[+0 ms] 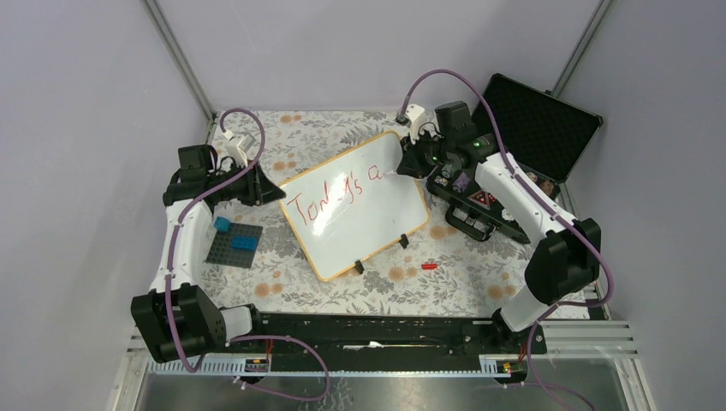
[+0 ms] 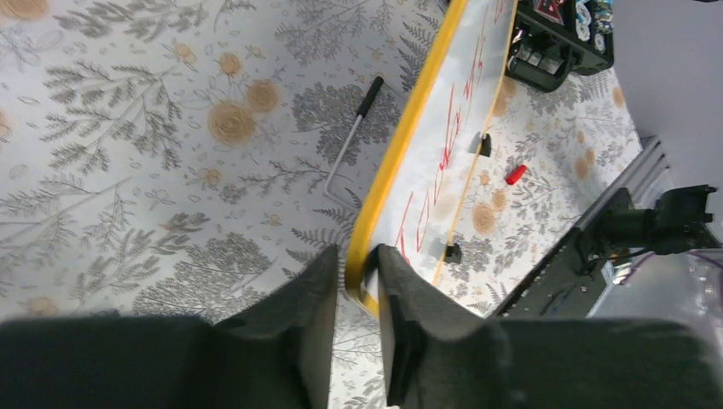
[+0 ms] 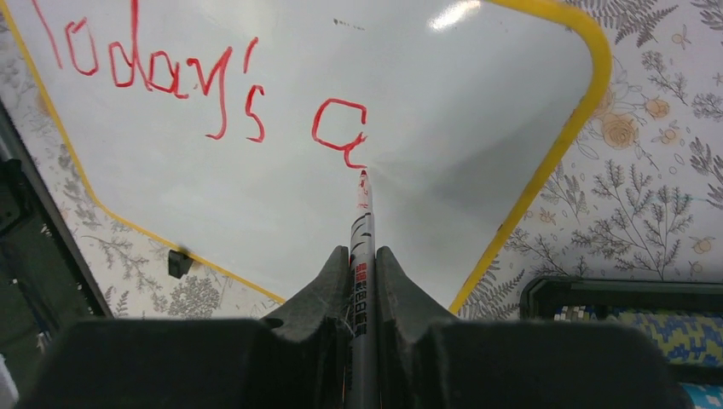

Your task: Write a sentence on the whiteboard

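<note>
The whiteboard [image 1: 377,224] lies tilted mid-table, white with an orange-yellow rim. The sentence [image 1: 330,197] reads "Today's" in red, followed by a looped letter [image 3: 341,128]. My left gripper [image 1: 272,193] is open around the board's left corner: in the left wrist view its jaws [image 2: 358,260] straddle the yellow rim of the whiteboard [image 2: 460,94]. My right gripper [image 3: 362,256] is shut on a silver marker [image 3: 363,217]. The marker's red tip touches the whiteboard [image 3: 443,102] at the tail of the looped letter. From above, the right gripper [image 1: 402,167] sits over the board's far right corner.
An open black foam-lined case [image 1: 535,128] stands at the back right, with a black tray of small parts [image 1: 475,210] in front of it. A red cap [image 1: 429,266] lies near the board's front edge. A grey baseplate with blue bricks [image 1: 235,244] sits at the left. A thin metal rod with a black handle [image 2: 349,141] lies beside the board.
</note>
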`<state>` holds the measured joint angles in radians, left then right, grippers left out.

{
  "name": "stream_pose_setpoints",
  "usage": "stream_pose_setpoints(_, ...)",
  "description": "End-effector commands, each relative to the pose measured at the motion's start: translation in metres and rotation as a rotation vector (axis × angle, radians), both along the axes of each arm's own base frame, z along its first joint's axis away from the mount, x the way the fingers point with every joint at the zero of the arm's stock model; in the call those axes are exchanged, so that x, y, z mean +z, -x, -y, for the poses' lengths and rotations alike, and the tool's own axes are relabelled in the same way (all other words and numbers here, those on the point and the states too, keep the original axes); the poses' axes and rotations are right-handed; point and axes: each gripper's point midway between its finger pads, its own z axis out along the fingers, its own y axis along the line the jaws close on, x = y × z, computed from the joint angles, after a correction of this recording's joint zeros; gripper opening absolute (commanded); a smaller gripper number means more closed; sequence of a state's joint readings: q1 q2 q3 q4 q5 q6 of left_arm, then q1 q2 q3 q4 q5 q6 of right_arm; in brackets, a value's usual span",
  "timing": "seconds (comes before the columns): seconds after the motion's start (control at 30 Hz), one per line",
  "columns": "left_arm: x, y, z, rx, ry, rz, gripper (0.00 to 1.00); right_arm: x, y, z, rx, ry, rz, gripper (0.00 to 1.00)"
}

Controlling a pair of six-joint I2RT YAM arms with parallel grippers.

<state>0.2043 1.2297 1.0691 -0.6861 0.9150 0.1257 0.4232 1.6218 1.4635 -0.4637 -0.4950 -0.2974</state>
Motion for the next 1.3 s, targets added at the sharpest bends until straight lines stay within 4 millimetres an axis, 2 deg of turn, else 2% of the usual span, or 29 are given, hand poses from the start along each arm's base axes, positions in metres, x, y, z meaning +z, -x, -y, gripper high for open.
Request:
stream_pose_setpoints(0.0,0.002,0.002,0.003,-0.013,-0.03,0.022,0.36,0.052,0.019,-0.007,0.088,-0.093,0.067,0.0)
stream_pose_setpoints(0.07,0.005,0.005,0.004,-0.018,-0.025,0.026,0.46,0.05,0.035,-0.012,0.137,-0.119,0.03,0.0)
stream_pose_setpoints(0.13,0.005,0.007,0.005,-0.024,-0.022,0.029,0.51,0.044,0.054,-0.021,0.191,-0.133,0.0,0.0)
stream_pose_setpoints(0.2,0.004,0.009,0.006,-0.028,-0.019,0.03,0.53,0.034,0.073,-0.029,0.243,-0.132,-0.022,0.0)
stream_pose_setpoints(0.47,0.004,0.013,0.01,-0.048,-0.001,0.03,0.56,0.007,0.125,-0.063,0.345,-0.142,-0.086,0.0)
stream_pose_setpoints(0.57,0.002,0.014,0.011,-0.055,0.003,0.023,0.56,0.0,0.138,-0.072,0.376,-0.154,-0.112,0.0)
stream_pose_setpoints(0.73,-0.004,0.018,0.016,-0.086,-0.013,0.012,0.56,-0.016,0.149,-0.081,0.405,-0.134,-0.114,0.0)
stream_pose_setpoints(0.87,-0.005,0.018,0.02,-0.102,-0.014,0.011,0.55,-0.016,0.157,-0.089,0.427,-0.129,-0.089,0.0)
stream_pose_setpoints(1.03,-0.005,0.019,0.021,-0.107,-0.009,0.01,0.54,-0.018,0.153,-0.1,0.398,-0.104,-0.009,0.0)
stream_pose_setpoints(1.27,-0.009,0.02,0.021,-0.109,-0.014,0.006,0.52,-0.03,0.145,-0.106,0.343,-0.064,0.042,0.0)
